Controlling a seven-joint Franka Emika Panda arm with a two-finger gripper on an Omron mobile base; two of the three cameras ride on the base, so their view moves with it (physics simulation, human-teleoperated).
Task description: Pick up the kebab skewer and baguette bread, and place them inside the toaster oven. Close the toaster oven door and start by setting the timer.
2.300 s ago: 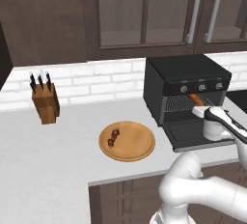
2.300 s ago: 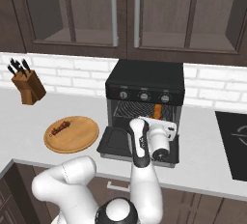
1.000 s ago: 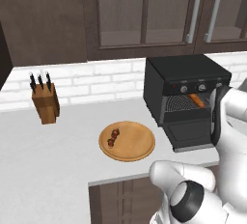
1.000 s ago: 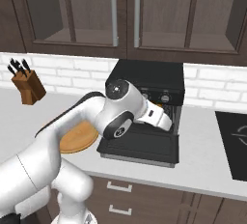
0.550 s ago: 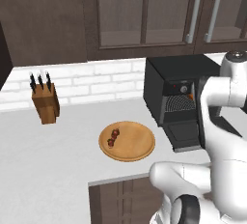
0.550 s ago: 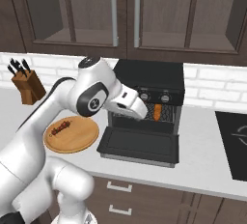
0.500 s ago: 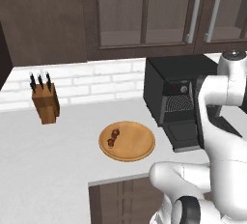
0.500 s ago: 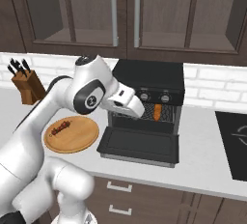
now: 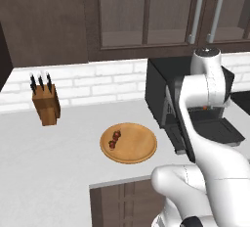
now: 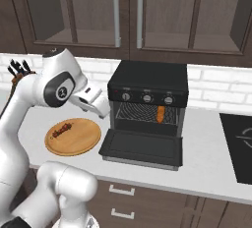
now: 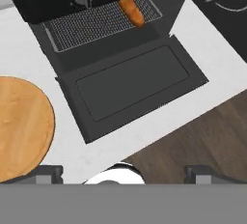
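The black toaster oven (image 10: 147, 82) stands on the counter with its door (image 10: 142, 147) dropped flat open. The golden-brown baguette bread (image 10: 161, 114) lies on the wire rack at the right inside; the hand view also shows the baguette bread (image 11: 131, 10) above the open door (image 11: 130, 85). The kebab skewer (image 10: 62, 130) rests on the round wooden plate (image 10: 81, 141), and the left base view has the skewer (image 9: 115, 139) there too. My gripper (image 10: 102, 108) hangs above the counter between plate and oven. In the hand view the gripper (image 11: 123, 172) is open, with nothing between the fingertips (image 11: 46, 172).
A knife block (image 9: 45, 101) stands at the back left of the counter. A black cooktop (image 10: 238, 146) lies right of the oven. Dark wall cabinets (image 10: 128, 11) hang above. The counter's front edge (image 11: 159, 141) runs just below the open door.
The arm has pulled back from the oven mouth and swung left toward the plate. The baguette stays on the rack. The jaws remain wide.
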